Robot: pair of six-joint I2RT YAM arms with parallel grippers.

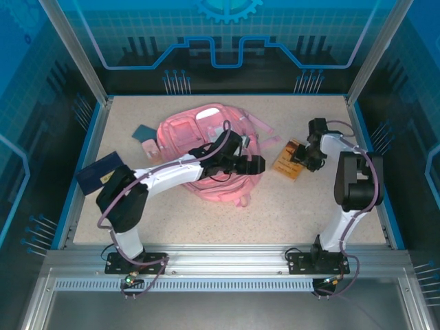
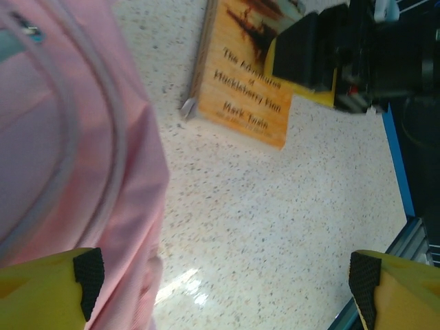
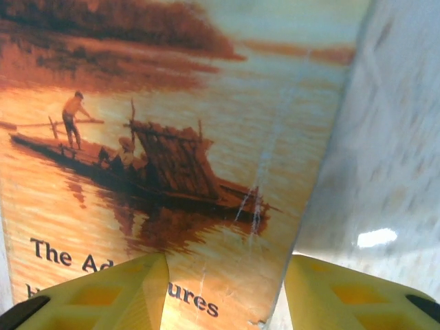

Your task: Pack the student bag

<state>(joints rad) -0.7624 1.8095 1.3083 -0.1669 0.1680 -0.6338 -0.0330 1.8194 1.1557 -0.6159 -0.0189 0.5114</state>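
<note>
The student bag (image 1: 182, 134) is a pink fabric backpack lying flat in the middle of the table, and its pink side is at the left of the left wrist view (image 2: 62, 137). My left gripper (image 1: 256, 165) hangs open over the bag's right edge, with bare table between its fingertips (image 2: 88, 275). An orange paperback, "The Adventures of Huckleberry Finn" (image 1: 287, 160) (image 2: 244, 75) (image 3: 172, 137), lies flat right of the bag. My right gripper (image 1: 300, 155) (image 3: 227, 289) is down on the book's right edge. One finger is over the cover and the other is just outside the edge.
A dark blue flat book (image 1: 100, 173) lies at the table's left edge by the left arm. A small teal item (image 1: 144, 132) and a small pink one (image 1: 148, 146) sit left of the bag. The blue table rail (image 2: 405, 234) runs close on the right.
</note>
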